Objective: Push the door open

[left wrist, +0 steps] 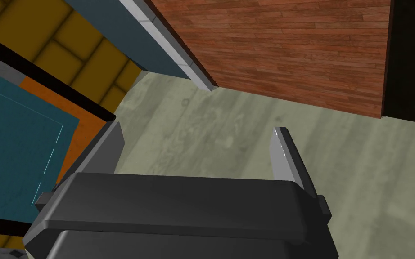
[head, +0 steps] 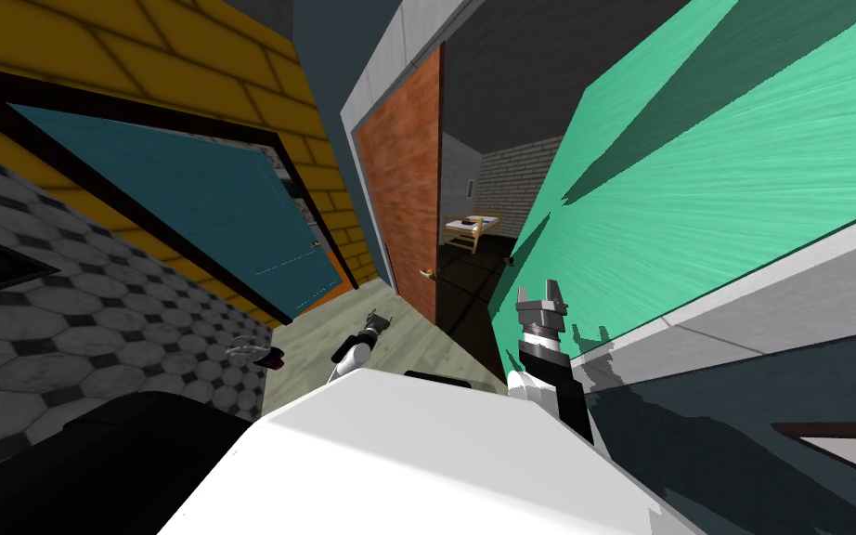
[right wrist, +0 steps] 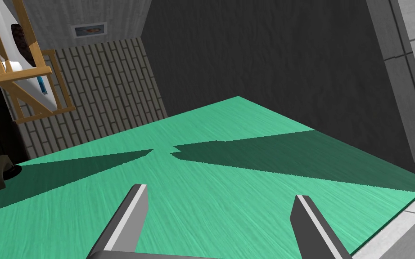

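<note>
The green door [head: 714, 176] stands on my right, swung part way into a dim room. Its dark lever handle [right wrist: 2, 173] sits at the door's far edge, also seen as a small handle [head: 510, 262] in the head view. My right gripper [head: 541, 295] is raised close to the door's face, open, with nothing between its fingers; the right wrist view has the gripper [right wrist: 220, 225] looking along the green door [right wrist: 229, 189], whether touching I cannot tell. My left gripper [head: 378, 323] hangs low over the pale floor [left wrist: 229, 135], open and empty [left wrist: 197, 144].
A red-brown wooden door [head: 408, 176] with a small knob [head: 426, 272] stands left of the opening. Further left is a teal door [head: 185, 204] in a yellow brick wall. A wooden bed frame [head: 473, 228] stands in the room beyond. A small object [head: 254, 351] lies on the floor.
</note>
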Robot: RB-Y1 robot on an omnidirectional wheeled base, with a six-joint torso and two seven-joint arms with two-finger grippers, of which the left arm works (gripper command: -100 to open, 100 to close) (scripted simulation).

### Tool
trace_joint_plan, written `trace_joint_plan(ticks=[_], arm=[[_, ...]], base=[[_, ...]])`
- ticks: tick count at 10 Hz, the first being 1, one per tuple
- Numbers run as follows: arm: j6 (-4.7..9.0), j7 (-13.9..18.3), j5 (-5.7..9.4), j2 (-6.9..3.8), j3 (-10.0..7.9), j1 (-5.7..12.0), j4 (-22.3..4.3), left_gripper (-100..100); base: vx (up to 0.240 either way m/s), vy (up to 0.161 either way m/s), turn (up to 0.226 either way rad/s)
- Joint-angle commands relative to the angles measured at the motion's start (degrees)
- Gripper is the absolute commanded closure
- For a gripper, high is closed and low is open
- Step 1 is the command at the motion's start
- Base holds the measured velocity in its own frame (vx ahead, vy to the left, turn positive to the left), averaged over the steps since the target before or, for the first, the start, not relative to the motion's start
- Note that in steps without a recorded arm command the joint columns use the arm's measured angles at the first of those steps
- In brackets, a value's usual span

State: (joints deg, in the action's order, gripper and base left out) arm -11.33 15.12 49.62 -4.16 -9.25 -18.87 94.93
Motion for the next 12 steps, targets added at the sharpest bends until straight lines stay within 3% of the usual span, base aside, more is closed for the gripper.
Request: trace_joint_plan(ticks=[1,3,4,5,6,9,10,11,12], arm=[[-1.91,1.09,2.86,-0.34,-0.33,0.67,-1.89,-100],[-4.91,2.81,6.55,-0.31,-1.03,1.78,-4.79,-100],[-5.31,2.81,7.30,-0.31,-1.03,1.78,-4.79,-100],[-7.01,3.67,9.29,-0.29,-1.39,2.33,-6.23,-100],[-7.01,3.67,9.43,-0.29,-1.39,2.33,-6.23,-100],[-11.86,6.24,15.80,-0.08,-2.45,3.98,-10.58,-100],[-13.49,7.10,17.51,0.00,-2.80,4.53,-12.03,-100],[-13.81,7.10,17.94,0.00,-2.80,4.53,-12.03,-100],[-15.50,7.96,19.67,0.08,-3.16,5.08,-13.47,-100]], base=[[0.053,0.025,-0.002],[0.094,0.035,-0.007],[0.059,0.025,-0.002],[0.047,0.028,-0.003],[0.040,0.020,-0.004],[0.077,0.037,-0.005],[0.114,0.061,-0.007],[0.066,0.027,-0.007],[0.048,0.019,-0.001]])
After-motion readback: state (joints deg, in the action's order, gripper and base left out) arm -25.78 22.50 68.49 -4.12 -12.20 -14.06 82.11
